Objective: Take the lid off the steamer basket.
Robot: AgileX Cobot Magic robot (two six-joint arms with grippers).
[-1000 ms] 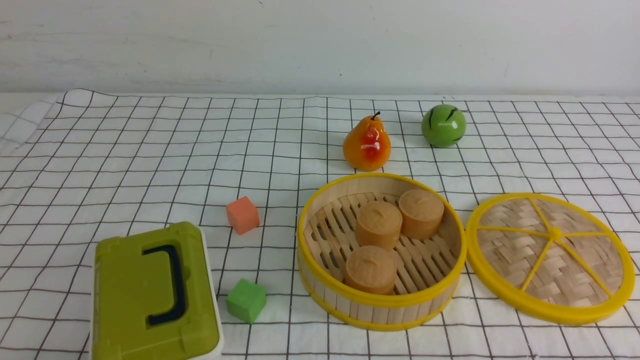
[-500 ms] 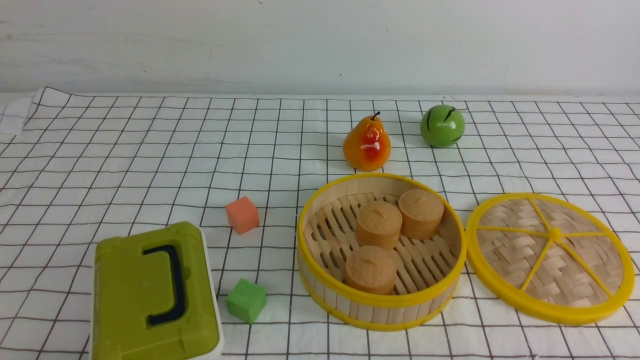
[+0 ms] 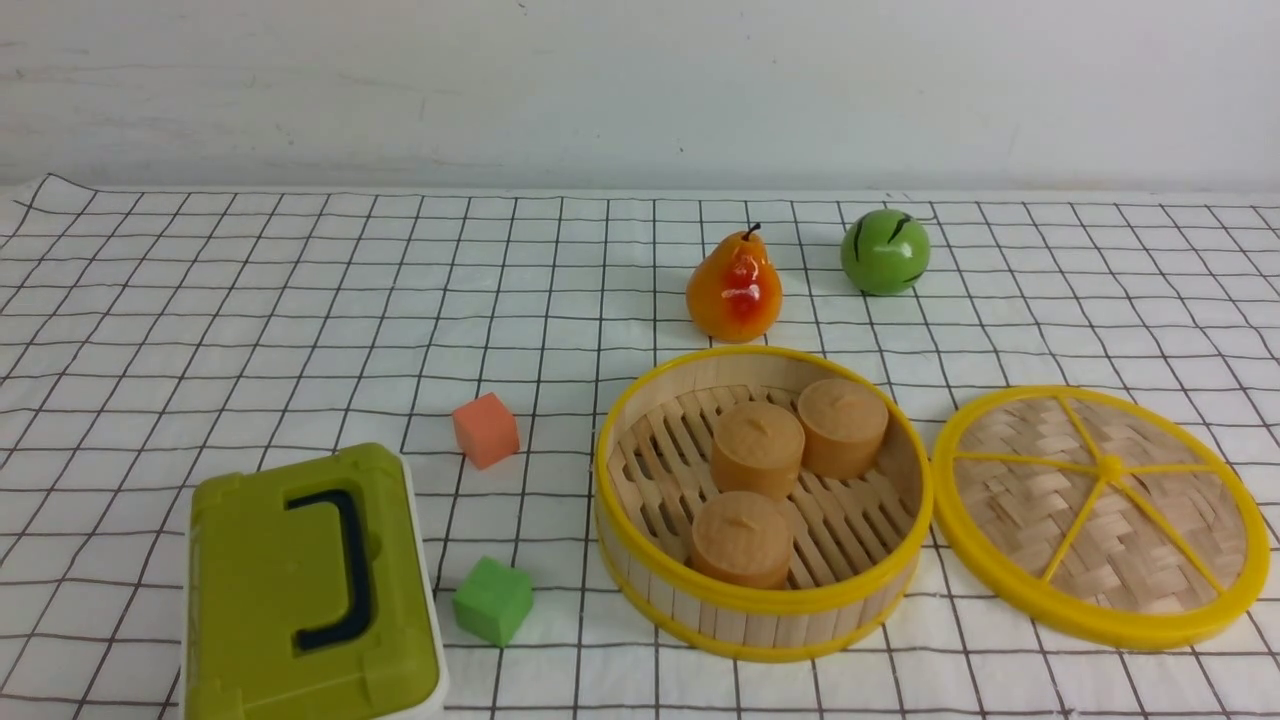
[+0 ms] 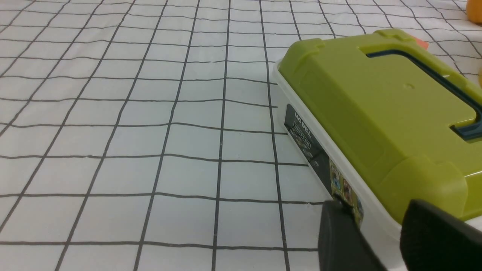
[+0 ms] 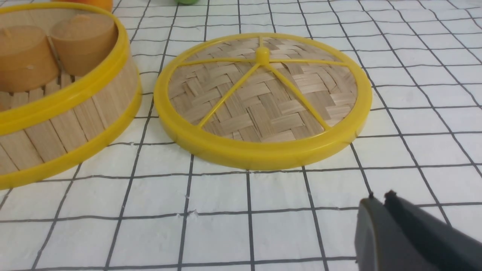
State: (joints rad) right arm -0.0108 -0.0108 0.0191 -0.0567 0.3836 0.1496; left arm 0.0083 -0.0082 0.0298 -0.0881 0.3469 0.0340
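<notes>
The steamer basket (image 3: 765, 612) stands uncovered on the checked cloth, with three tan cylinders (image 3: 757, 450) inside it. Just to its right the lid (image 3: 1040, 520) lies flat on the cloth, close to the basket's rim. Neither gripper shows in the front view. In the right wrist view my right gripper (image 5: 378, 195) hovers shut and empty over the cloth, short of the lid (image 5: 263, 98) and the basket (image 5: 67, 113). My left gripper (image 4: 374, 210) is open with nothing in it, beside the olive-green box (image 4: 376, 105).
An olive-green box (image 3: 300, 590) with a dark handle sits at the front left. A green cube (image 3: 492, 600) and an orange cube (image 3: 485, 430) lie between it and the basket. A pear (image 3: 734, 285) and a green ball (image 3: 885, 251) stand behind the basket.
The rumpled far-left corner of the cloth has been pulled flat. The green ball shifted very slightly left. Basket and lid have not moved.
</notes>
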